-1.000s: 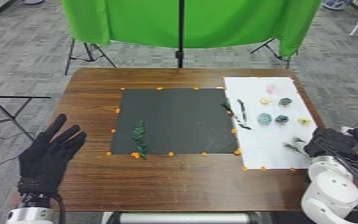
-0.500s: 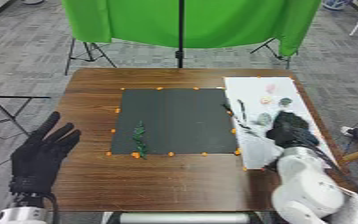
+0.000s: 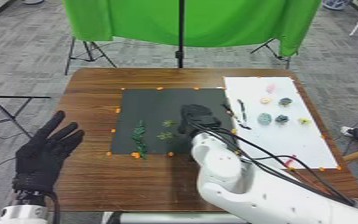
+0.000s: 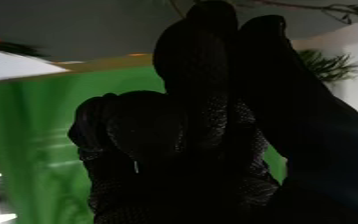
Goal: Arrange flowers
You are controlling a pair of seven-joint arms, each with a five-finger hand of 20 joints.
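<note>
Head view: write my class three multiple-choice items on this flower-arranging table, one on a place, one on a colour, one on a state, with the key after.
1. Where is the robot's right hand?
A) over the white sheet
B) over the dark mat
C) beyond the table's far edge

2. What colour is the flower farthest from the robot on the white sheet?
A) pink
B) orange
C) black

3. How is the robot's left hand?
A) curled into a fist
B) wrapped round a stem
C) open, fingers spread

Key:
1. B: the black glove is above the mat's right part.
2. A: the flower nearest the sheet's far edge is pale pink.
3. C: its fingers extend apart, left of the mat.
</note>
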